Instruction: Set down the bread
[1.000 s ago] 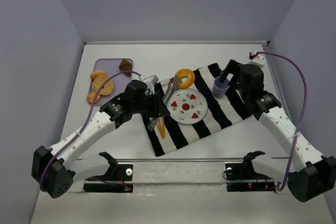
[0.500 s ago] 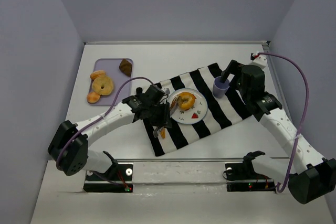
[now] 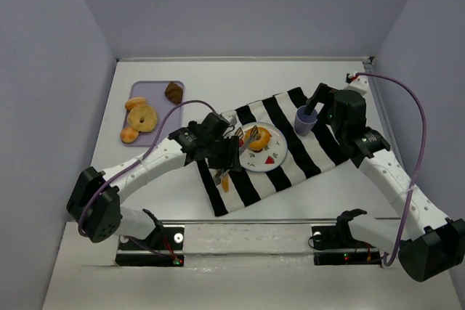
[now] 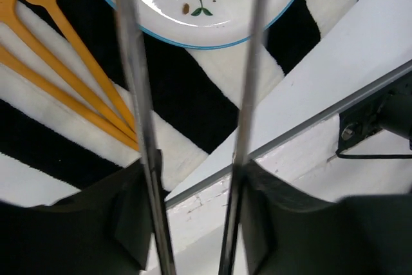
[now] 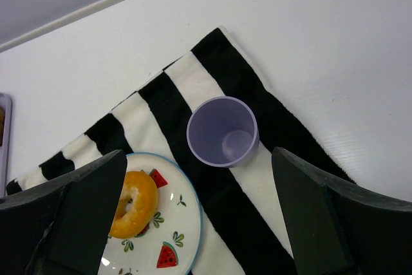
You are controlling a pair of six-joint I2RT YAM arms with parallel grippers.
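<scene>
The bread (image 3: 257, 139), a small glossy golden-orange ring, lies on the left part of the white watermelon-print plate (image 3: 275, 157); it also shows in the right wrist view (image 5: 133, 204). My left gripper (image 3: 222, 154) grips a pair of metal tongs (image 4: 134, 62) whose two arms stand apart, with nothing between them, over the plate's near rim (image 4: 212, 30). One tong tip is over the bread, the other just left of it. My right gripper (image 3: 314, 103) is open and empty, hovering above a purple cup (image 5: 223, 131).
The plate and cup (image 3: 304, 119) stand on a black-and-white striped cloth (image 3: 312, 154). Orange forks (image 4: 61, 27) lie on the cloth left of the plate. A purple tray (image 3: 155, 91) at the back left holds a paler tan ring (image 3: 142, 117) and a dark brown lump (image 3: 173, 91).
A second ago the tongs held the bread behind the plate. The bread came down onto the plate, the tongs let it go and now stand open, one arm still over it. Right arm unmoved.
</scene>
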